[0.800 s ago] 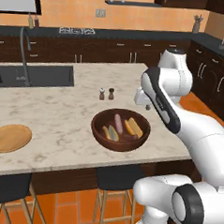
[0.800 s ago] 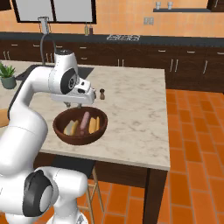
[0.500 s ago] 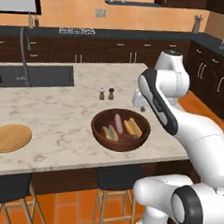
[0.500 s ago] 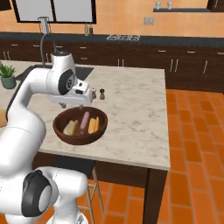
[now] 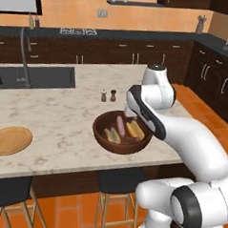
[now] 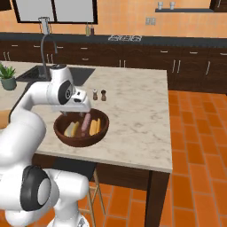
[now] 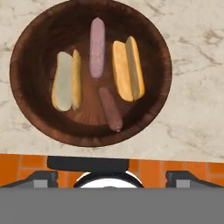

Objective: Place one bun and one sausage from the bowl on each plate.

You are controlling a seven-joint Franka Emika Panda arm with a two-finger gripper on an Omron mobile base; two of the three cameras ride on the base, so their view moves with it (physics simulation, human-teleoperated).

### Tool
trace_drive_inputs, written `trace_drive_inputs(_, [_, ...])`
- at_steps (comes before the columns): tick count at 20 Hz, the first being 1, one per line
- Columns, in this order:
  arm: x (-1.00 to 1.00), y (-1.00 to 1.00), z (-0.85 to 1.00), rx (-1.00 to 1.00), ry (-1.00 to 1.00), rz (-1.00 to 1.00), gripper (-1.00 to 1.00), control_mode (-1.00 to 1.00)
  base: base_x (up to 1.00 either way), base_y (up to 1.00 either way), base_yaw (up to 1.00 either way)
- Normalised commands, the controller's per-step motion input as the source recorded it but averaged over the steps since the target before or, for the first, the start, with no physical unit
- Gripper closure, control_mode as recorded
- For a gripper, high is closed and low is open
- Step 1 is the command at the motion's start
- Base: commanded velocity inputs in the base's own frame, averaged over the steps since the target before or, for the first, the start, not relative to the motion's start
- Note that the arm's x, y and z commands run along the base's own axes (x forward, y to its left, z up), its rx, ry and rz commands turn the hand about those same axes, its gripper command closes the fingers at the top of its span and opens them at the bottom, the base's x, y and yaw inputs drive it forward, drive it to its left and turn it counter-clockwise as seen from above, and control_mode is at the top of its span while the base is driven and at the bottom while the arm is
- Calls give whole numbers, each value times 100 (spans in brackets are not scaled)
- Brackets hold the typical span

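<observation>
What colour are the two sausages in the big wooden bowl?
One sausage is pale pinkish-mauve, the other sausage a darker reddish-brown; the hand view shows them best.

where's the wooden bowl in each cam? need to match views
Left base view: wooden bowl sits centre, at the island's near edge, just left of the arm.
Right base view: bowl is left of centre, below the white arm, near the counter's front edge.
Hand view: bowl takes up the upper picture, seen from above.
Shared landmark: the two shakers behind the bowl, in both base views.
</observation>
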Motion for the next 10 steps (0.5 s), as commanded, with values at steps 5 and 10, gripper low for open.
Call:
trace_drive_inputs(5, [69,21,-47,0,0,0,-100,-100,0,0,0])
trace_drive_inputs(10, [74,22,-47,0,0,0,-100,-100,0,0,0])
